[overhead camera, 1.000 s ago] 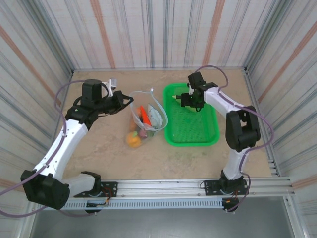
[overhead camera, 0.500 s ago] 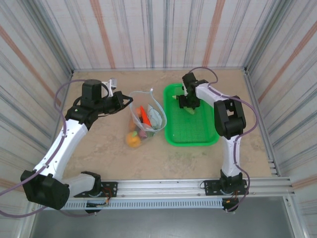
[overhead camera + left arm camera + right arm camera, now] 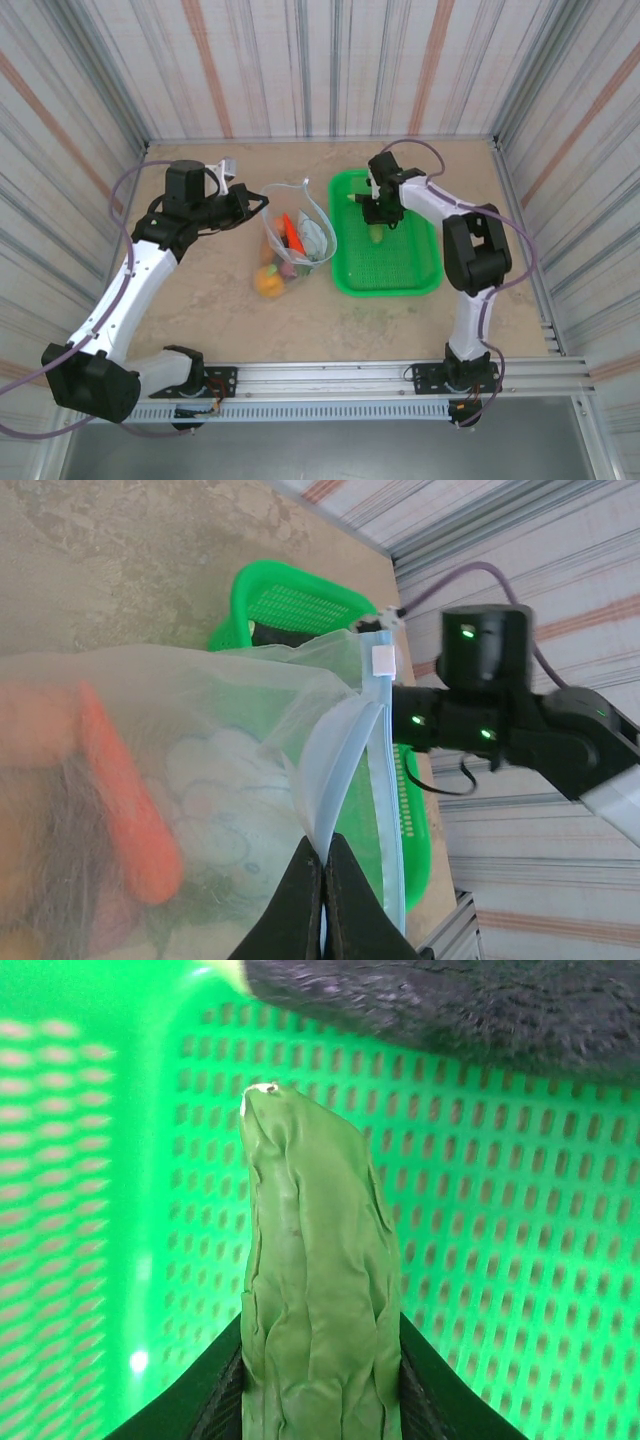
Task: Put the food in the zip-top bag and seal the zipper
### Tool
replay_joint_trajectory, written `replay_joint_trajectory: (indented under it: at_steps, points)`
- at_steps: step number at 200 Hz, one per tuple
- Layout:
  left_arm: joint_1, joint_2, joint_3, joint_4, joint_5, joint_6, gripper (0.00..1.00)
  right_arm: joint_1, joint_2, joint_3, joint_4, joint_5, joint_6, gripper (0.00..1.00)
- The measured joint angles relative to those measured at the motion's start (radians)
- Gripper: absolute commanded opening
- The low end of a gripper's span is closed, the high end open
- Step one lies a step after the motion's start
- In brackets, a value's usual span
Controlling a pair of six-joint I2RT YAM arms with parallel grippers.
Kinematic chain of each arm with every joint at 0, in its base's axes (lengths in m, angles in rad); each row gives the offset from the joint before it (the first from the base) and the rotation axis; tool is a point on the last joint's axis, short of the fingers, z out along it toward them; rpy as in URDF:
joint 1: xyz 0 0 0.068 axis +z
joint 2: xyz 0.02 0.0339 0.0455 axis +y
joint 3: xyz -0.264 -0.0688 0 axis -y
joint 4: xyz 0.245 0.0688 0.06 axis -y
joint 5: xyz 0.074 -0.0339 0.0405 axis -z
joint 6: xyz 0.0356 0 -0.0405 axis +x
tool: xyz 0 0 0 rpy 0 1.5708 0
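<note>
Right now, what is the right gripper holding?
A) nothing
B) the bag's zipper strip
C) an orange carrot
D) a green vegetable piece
D: in the right wrist view the right gripper is closed against both sides of a green vegetable piece, above the green mesh basket.

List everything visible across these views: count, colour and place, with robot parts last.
zip-top bag: one, clear with pale blue blotches, on the table left of the basket
zipper: one, light blue strip, along the bag's open edge
orange carrot-like piece: one, inside the bag
round orange piece: one, at the bag's near end; other pieces beside it unclear
green mesh basket: one, right of the bag
green toy vegetable: one, held over the basket
dark piece: one, blurred, by the basket wall
table: one, beige marbled
left gripper: shut on the bag's edge
right gripper: shut on the green vegetable
</note>
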Motion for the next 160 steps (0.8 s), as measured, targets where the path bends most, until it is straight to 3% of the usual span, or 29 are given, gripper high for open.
replay_joint_trajectory:
  at_steps: [55,91,117,160]
  points:
    - [0.002,0.000,-0.005,0.006,0.020,-0.042,0.00,0.076,-0.430,-0.158,0.145,-0.044,0.122,0.28]
    - [0.002,0.000,-0.022,0.024,0.039,-0.075,0.00,0.237,-0.648,-0.228,0.307,-0.002,0.137,0.28]
    - [0.005,0.000,-0.023,0.028,0.046,-0.093,0.00,0.321,-0.673,-0.228,0.414,0.016,0.133,0.28]
    - [0.008,0.000,-0.023,0.028,0.055,-0.102,0.00,0.449,-0.584,-0.262,0.599,0.079,0.126,0.28]
